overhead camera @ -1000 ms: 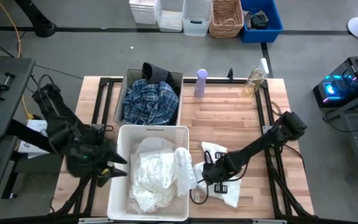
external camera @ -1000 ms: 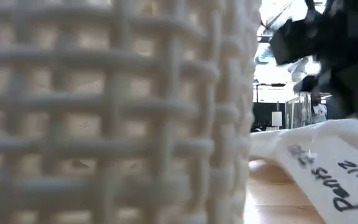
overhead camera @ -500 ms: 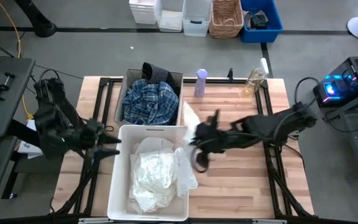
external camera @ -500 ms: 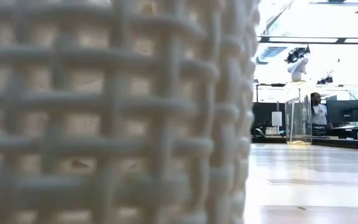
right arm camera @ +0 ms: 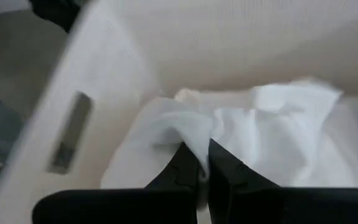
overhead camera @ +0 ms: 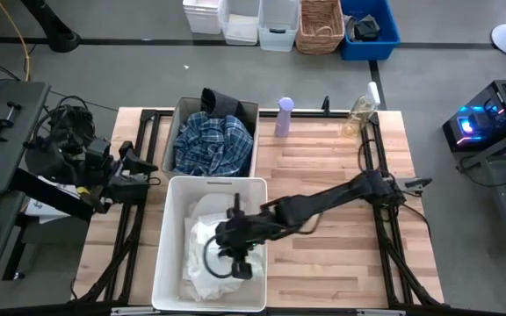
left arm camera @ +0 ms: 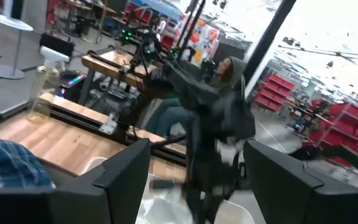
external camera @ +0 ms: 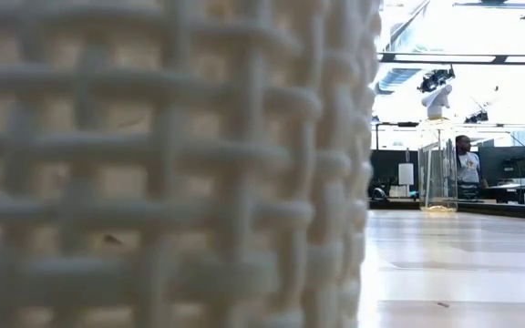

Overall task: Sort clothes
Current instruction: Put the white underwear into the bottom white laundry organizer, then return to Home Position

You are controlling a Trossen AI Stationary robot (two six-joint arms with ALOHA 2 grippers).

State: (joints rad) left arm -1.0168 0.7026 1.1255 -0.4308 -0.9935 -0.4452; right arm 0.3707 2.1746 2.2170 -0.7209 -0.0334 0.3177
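Even overhead light; low view background glare; wrist views blurred, perhaps motion.

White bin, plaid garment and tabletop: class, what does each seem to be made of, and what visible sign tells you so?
White bin: likely rigid matte plastic, judging by its straight walls and moulded lattice side.
Plaid garment: soft woven fabric, crumpled in folds.
Tabletop: pale wood, apparently planks with visible grain.

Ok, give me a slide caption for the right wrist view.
Right gripper pinching a white garment inside the white bin, fingers closed on the fabric.
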